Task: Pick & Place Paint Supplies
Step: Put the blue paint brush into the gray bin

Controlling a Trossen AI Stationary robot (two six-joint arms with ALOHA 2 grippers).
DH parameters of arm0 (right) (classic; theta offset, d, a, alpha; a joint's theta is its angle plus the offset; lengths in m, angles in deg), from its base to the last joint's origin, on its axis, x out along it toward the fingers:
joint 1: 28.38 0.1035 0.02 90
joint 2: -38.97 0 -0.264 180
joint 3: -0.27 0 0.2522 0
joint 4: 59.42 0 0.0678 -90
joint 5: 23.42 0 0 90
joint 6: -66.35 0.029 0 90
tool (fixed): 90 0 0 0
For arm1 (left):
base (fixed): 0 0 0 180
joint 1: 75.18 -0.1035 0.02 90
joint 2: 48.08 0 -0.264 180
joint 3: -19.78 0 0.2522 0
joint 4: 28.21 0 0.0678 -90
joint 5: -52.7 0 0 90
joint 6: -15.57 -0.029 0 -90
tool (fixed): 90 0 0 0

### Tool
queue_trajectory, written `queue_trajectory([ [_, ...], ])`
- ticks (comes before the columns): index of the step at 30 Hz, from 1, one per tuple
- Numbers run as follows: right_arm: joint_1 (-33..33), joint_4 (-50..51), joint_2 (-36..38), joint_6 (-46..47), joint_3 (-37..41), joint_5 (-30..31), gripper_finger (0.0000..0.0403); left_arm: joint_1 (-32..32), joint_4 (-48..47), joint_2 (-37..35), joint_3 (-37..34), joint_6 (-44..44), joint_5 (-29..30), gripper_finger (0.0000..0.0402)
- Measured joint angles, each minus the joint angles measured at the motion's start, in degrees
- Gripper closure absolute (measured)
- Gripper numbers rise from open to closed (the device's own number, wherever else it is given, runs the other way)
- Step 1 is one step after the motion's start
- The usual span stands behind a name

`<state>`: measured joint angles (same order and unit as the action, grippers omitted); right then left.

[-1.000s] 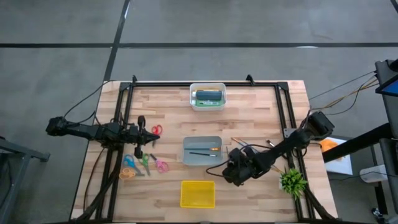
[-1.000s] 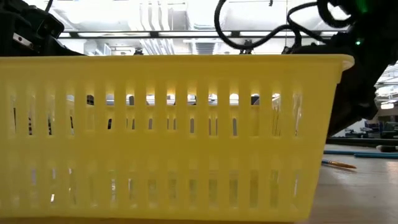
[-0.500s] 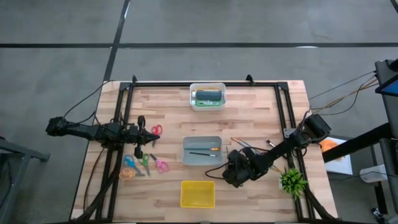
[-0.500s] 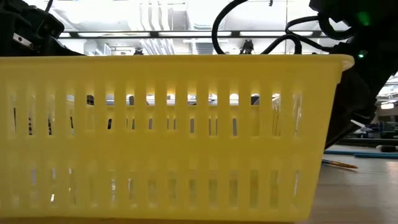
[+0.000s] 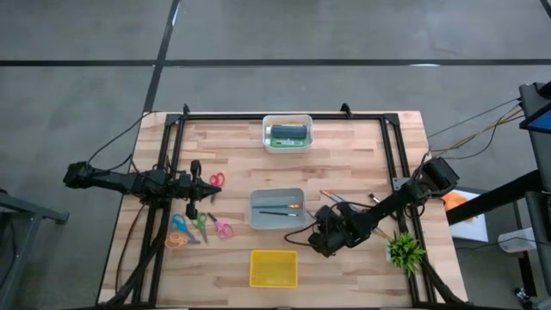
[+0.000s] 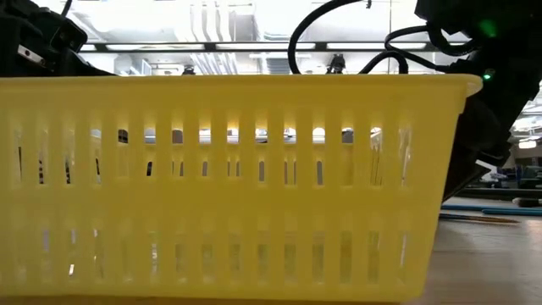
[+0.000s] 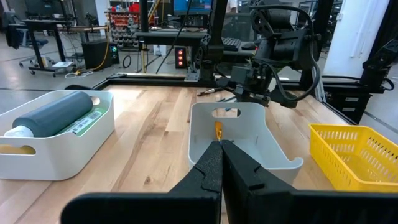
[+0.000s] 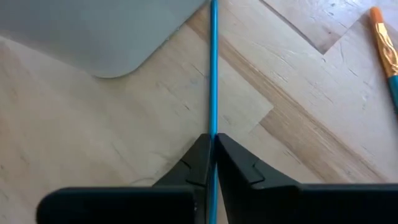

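**A:** What do the containers hold?

**B:** The white bin (image 5: 287,133) at the middle of the worktop's far edge holds a dark green tube (image 7: 57,114) lying on its side, with a white cap and a green label. The grey tray (image 5: 277,209) in the middle of the worktop (image 5: 344,155) holds two brushes (image 5: 281,213) lying across it, a teal one with an orange-brown end and a thin dark one. The yellow slotted basket (image 5: 274,269) sits at the middle of the near edge; from above nothing shows in it.

**A:** And the arms?

**B:** The right gripper (image 8: 212,144) is low over the wood just beside the tray's right near corner. Its jaws are pinched on a thin blue brush handle (image 8: 212,68), a straight, slim, bright blue rod running out between the fingertips towards the tray's rounded corner. The left gripper (image 7: 221,151) waits near the left edge with its jaws pressed together, holding nothing.

**A:** Other paint supplies?

**B:** A few loose brushes (image 5: 337,199) lie on the wood to the right of the tray. The right wrist view shows one brush (image 8: 385,51) with an orange-brown part joining a blue part, well apart from the held one. Several scissors (image 5: 200,226) lie near the left edge, and a green spiky plant (image 5: 404,251) stands at the near right corner.
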<state>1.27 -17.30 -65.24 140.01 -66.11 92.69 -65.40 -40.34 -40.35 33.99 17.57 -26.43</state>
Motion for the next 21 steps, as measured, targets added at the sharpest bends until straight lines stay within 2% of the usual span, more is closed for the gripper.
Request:
queue_trajectory([
  [11,0.0,0.4,0.0,1.4,-0.2,-0.2,0.0385,0.0,0.0,0.0,0.0,0.0,0.0,0.0401],
  [21,0.1,14.4,0.2,3.3,-6.1,-1.0,0.0385,0.0,0.0,0.0,0.0,0.0,0.0,0.0401],
])
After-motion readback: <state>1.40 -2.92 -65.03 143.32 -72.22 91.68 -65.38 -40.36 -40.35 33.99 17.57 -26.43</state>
